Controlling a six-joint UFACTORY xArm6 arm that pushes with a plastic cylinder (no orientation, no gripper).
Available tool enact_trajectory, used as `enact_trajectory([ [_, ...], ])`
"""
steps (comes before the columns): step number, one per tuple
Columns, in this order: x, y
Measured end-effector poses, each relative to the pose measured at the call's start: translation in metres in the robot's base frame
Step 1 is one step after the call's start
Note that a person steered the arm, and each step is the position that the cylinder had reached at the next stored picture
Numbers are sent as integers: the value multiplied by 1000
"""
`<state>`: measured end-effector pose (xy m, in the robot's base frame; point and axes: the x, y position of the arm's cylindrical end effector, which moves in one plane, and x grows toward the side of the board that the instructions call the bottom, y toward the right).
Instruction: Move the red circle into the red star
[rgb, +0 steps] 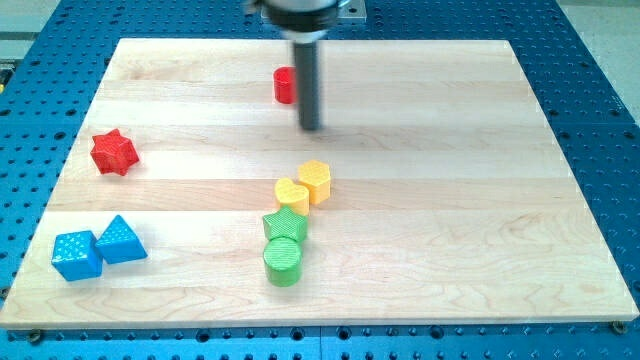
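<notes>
The red circle (285, 85) stands near the top middle of the wooden board, partly hidden behind my rod. My tip (311, 127) rests on the board just right of and below the red circle, close to it. The red star (113, 152) lies far off at the view's left, well apart from both the circle and my tip.
A yellow hexagon (314, 181) and a yellow heart-like block (292, 194) sit below my tip at mid-board. A green star (285, 225) and a green circle (283, 261) lie below them. A blue cube (76, 254) and a blue triangle (121, 240) sit at the bottom left.
</notes>
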<state>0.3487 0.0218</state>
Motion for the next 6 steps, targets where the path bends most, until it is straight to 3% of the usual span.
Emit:
enact_trajectory([
  [1, -57, -1],
  [3, -17, -194],
  [4, -22, -213],
  [5, 0, -241],
  [6, 19, -227],
])
